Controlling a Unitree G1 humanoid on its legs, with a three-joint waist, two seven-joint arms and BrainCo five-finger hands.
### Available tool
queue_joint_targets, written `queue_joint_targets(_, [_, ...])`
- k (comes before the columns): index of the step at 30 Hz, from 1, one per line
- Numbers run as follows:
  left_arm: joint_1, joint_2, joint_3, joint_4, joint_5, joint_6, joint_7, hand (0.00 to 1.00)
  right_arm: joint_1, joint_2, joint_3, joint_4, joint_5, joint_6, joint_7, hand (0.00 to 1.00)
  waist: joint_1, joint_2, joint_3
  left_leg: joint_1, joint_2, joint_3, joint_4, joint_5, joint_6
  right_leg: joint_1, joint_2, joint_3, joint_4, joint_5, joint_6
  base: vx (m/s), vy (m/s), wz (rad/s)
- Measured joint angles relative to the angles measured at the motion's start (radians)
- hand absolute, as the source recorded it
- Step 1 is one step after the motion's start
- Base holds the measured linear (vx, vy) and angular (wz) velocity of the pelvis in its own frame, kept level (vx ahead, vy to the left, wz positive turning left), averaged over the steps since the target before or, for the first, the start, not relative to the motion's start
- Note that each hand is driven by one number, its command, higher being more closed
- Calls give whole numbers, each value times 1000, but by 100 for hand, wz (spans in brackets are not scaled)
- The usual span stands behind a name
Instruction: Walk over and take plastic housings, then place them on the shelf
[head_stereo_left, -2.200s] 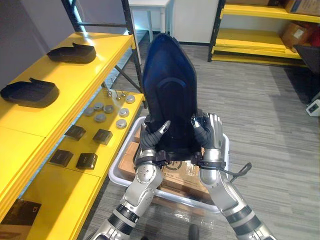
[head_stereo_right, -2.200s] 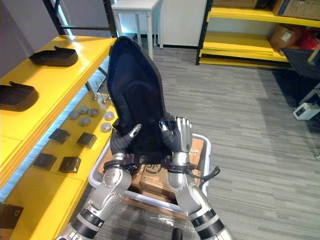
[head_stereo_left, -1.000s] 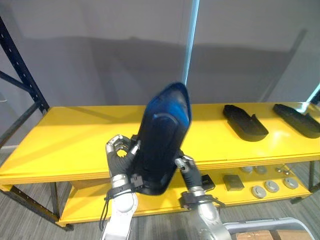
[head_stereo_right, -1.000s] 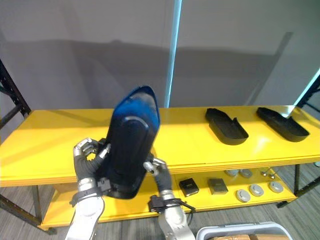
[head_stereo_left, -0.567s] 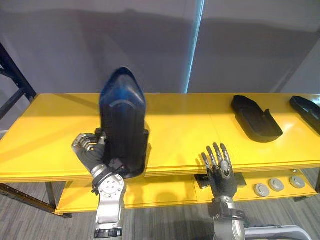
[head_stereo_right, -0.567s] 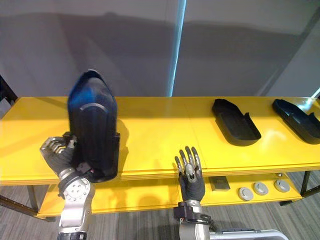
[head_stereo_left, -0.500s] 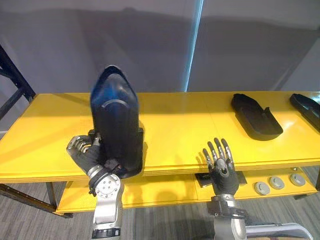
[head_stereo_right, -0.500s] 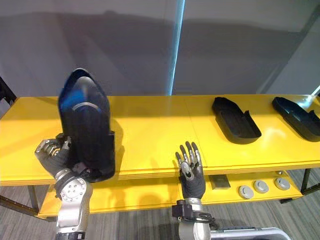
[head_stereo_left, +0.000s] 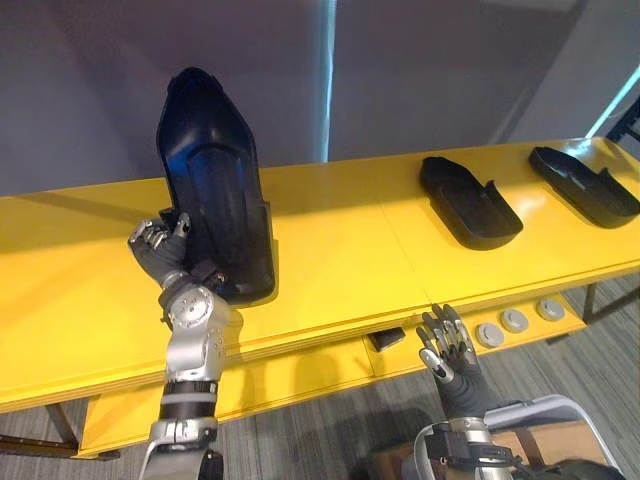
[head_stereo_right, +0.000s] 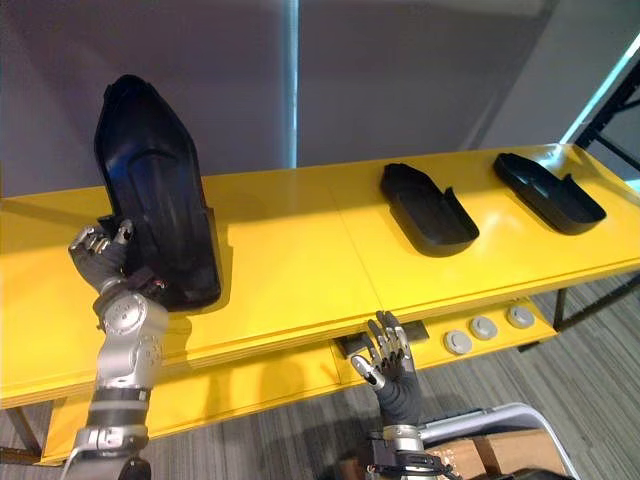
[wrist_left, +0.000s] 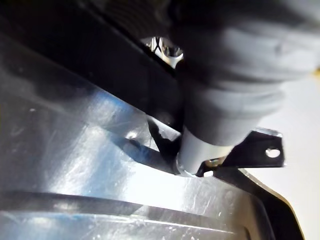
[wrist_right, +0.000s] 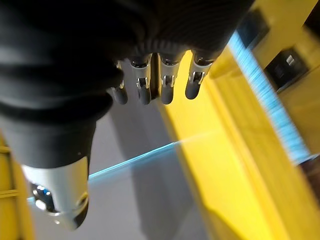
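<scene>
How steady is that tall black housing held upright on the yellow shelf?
Probably tippy: the housing stands on end, with the left hand gripping its edge. It looks stiff, since its moulded shape stays true upright. It is likely light for its size, a thin hollow shell.

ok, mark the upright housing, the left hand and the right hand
upright housing (head_stereo_left: 215, 190): left eye view, middle of its ribbed face.
left hand (head_stereo_left: 155, 248): left eye view, curled fingers.
right hand (head_stereo_left: 452, 362): left eye view, middle of the hand.

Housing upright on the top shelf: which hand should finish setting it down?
Left. The left hand grips the upright housing at its lower edge on the yellow shelf; the right hand is open, in front of the shelf's front edge, clear of it.
</scene>
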Motion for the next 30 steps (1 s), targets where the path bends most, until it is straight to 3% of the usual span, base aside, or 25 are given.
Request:
queue_joint_targets(4, [-68, 73, -45, 112, -66, 16, -26, 100, -10, -23, 41, 28, -6, 17, 10, 0, 1, 11, 44, -23, -1, 4, 6, 11, 3, -16, -1, 9, -15, 21, -3, -51, 12, -4])
queue_joint_targets(14, [-145, 92, -53, 211, -126, 31, -34, 100, -31, -51, 79, 72, -28, 52, 15, 0, 3, 14, 124, -38, -4, 1, -5, 32, 7, -32, -1, 11, -19, 36, -4, -41, 27, 1])
queue_joint_targets(15, [-148, 93, -57, 210, -133, 26, -37, 0, -37, -50, 79, 72, -28, 52, 15, 0, 3, 13, 125, -38, -5, 1, -6, 32, 7, -33, -1, 11, -21, 36, -3, 17, 53, 0])
queue_joint_targets(22, [-177, 94, -103, 213, -214, 3, -68, 0, -70, -52, 108, 81, -27, 57, 15, 0, 3, 13, 126, -41, -10, 0, -15, 35, 10, -26, -7, 11, -50, 51, -1, 23, 62, 0])
queue_joint_targets(30, [-193, 91, -129, 220, -214, 1, -67, 0, -70, -58, 118, 94, -27, 58, 15, 0, 0, 13, 145, -31, -10, 0, -16, 35, 10, -14, -8, 11, -51, 52, -1, 8, 57, 0])
